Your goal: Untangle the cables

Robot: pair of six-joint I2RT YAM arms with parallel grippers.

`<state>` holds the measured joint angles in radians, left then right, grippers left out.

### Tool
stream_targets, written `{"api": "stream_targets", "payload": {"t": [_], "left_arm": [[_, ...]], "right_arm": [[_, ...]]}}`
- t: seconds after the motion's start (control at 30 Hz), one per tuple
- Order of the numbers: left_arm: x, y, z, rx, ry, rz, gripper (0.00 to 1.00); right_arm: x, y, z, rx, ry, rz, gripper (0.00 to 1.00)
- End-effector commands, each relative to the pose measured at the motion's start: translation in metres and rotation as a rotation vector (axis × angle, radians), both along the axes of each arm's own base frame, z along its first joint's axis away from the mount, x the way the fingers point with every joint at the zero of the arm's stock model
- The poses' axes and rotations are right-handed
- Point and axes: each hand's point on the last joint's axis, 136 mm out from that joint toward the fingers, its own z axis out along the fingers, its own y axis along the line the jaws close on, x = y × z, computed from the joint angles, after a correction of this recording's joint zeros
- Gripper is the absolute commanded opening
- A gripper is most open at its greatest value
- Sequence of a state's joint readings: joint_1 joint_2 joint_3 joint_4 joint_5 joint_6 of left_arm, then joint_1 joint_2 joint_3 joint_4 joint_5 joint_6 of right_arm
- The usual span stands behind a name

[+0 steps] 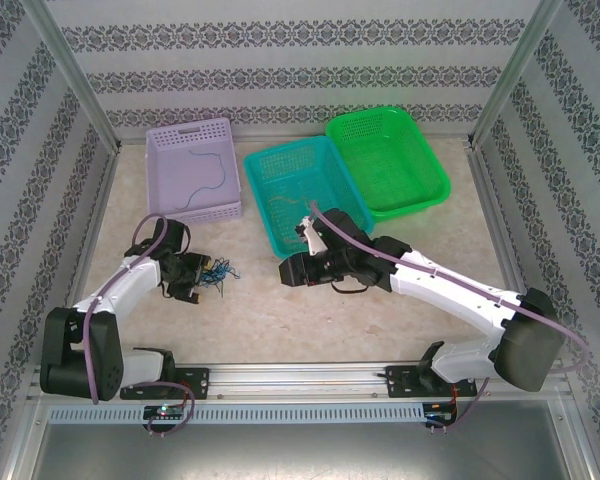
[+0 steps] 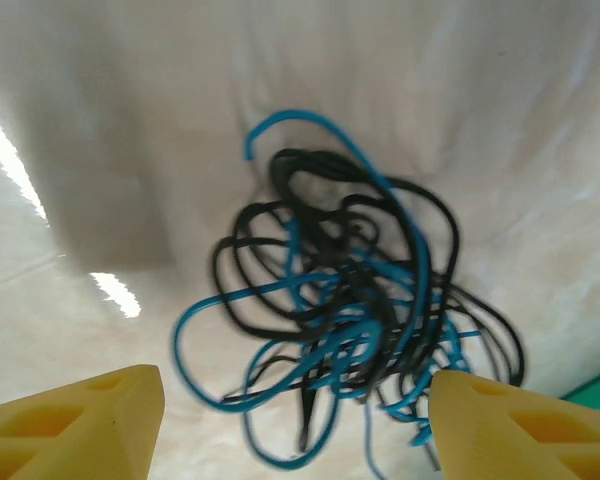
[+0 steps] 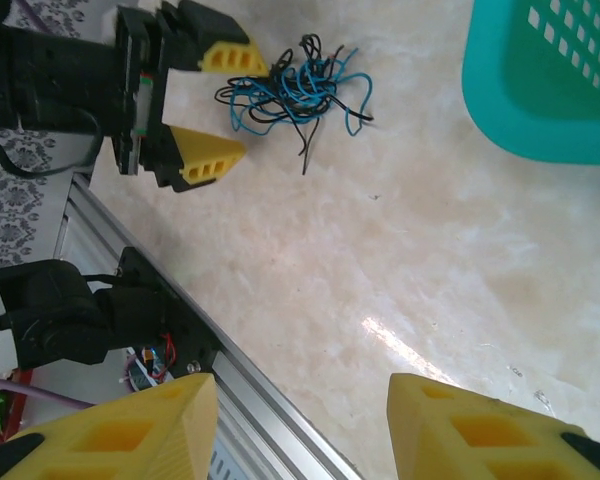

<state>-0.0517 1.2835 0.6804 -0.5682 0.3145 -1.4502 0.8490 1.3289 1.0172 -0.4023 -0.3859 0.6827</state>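
**A:** How do the left fingers stand?

**B:** Apart, with nothing pinched between the yellow pads. The cables are a knot of blue and black wire lying on the worktop, just past the tips. From the right wrist, the knot sits close beside the upper left finger. I cannot tell if they touch.

**A:** And the right fingers?

**B:** Apart too, over bare worktop with nothing between them. They are well clear of the knot and near the front wall of the teal basket.

**A:** Further out?

**B:** A single blue wire lies curled in the lavender basket at the back left. The teal basket is in the middle, and the green basket is just beside it on the right.
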Motion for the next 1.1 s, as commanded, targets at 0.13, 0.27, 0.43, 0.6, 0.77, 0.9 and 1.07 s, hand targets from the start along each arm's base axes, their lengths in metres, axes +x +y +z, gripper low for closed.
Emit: {"api": "stream_targets", "payload": {"t": [0.13, 0.27, 0.43, 0.6, 0.77, 0.9, 1.07], "left_arm": [[0.009, 0.002, -0.006, -0.004, -0.010, 0.078, 0.50], [0.004, 0.001, -0.026, -0.004, 0.028, 0.082, 0.41], [0.016, 0.003, -0.035, 0.039, -0.010, -0.002, 0.11], [0.028, -0.010, -0.006, 0.109, -0.085, -0.246, 0.00], [0.004, -0.023, 0.009, 0.144, -0.071, -0.379, 0.00], [-0.003, -0.029, 0.021, 0.140, -0.123, -0.387, 0.00], [0.004, -0.042, 0.038, 0.146, -0.202, -0.469, 0.00]], "right_arm": [[0.003, 0.003, -0.002, 0.008, -0.010, -0.026, 0.49], [0.003, 0.002, -0.004, 0.000, -0.008, -0.025, 0.48], [0.001, 0.005, -0.011, -0.011, 0.009, -0.014, 0.48], [0.008, -0.006, -0.026, -0.102, -0.034, -0.031, 0.48], [0.024, -0.040, -0.071, -0.319, 0.017, -0.120, 0.39], [0.034, -0.051, -0.097, -0.432, 0.037, -0.119, 0.31], [0.074, -0.040, -0.102, -0.449, -0.010, -0.124, 0.31]]}}
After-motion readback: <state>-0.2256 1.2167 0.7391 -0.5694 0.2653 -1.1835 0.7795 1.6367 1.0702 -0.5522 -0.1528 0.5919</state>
